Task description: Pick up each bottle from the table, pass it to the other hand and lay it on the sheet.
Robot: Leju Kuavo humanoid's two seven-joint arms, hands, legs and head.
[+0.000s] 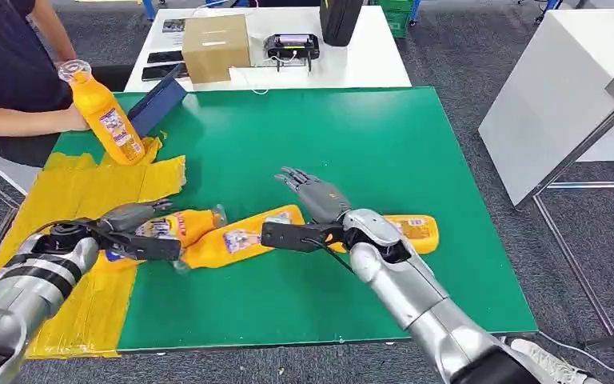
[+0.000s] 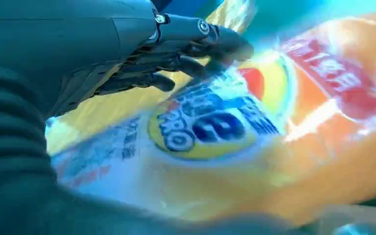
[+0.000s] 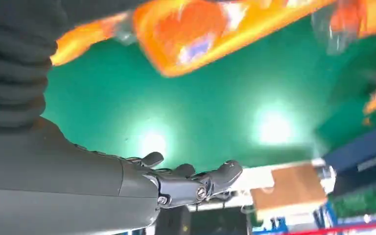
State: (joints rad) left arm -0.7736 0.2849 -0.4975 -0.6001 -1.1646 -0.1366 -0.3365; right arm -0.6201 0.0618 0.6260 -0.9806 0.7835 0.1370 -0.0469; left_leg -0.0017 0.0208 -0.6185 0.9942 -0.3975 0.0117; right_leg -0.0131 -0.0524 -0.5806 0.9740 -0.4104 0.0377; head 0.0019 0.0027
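Observation:
My left hand hovers open over an orange juice bottle lying on its side at the yellow sheet's right edge. Close up, dark fingers lie over the bottle's label. A second bottle lies on the green table just right of it. A third bottle lies behind my right forearm. My right hand hovers open over the table beyond the second bottle, with its fingers spread and holding nothing. The second bottle appears blurred in the right wrist view.
A person at the far left has a hand beside another orange bottle standing at the sheet's far end. A blue tablet-like case leans at the table's back left. A white table behind carries a cardboard box and devices. A white bench stands at the right.

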